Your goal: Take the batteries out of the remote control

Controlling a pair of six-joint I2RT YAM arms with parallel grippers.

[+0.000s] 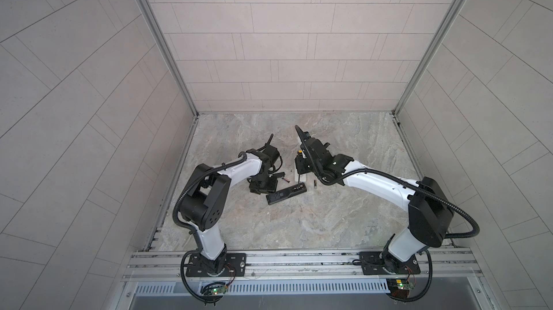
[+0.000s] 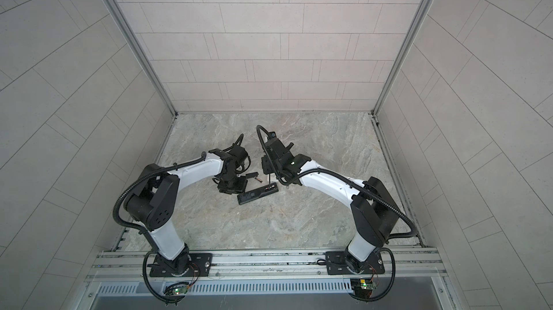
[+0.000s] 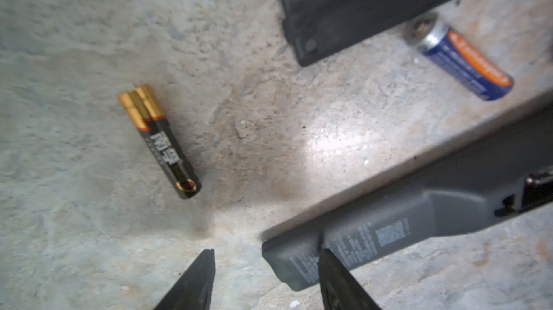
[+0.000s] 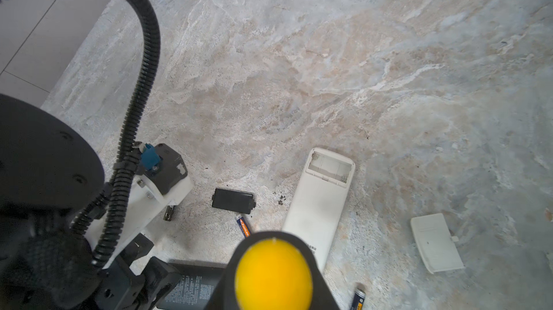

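The black remote control (image 1: 285, 194) lies face down, its battery bay (image 1: 299, 187) uncovered. My right gripper (image 1: 300, 168) is shut on the yellow-and-black screwdriver (image 4: 273, 272), whose shaft reaches down to that bay. My left gripper (image 3: 266, 263) hangs open over the remote's (image 3: 419, 218) other end, one fingertip (image 3: 326, 260) above it. A black battery with a gold band (image 3: 158, 141) lies loose on the table. A blue battery (image 3: 457, 57) lies by the black cover (image 3: 359, 3), and another blue battery (image 4: 359, 296) lies near the white remote (image 4: 323, 203).
The white remote's bay is open and empty. Its white cover (image 4: 437, 242) lies apart on the marble table (image 1: 344, 218). The left arm (image 4: 143, 191) stands close to the black battery (image 4: 169, 212). Walls enclose the table on three sides.
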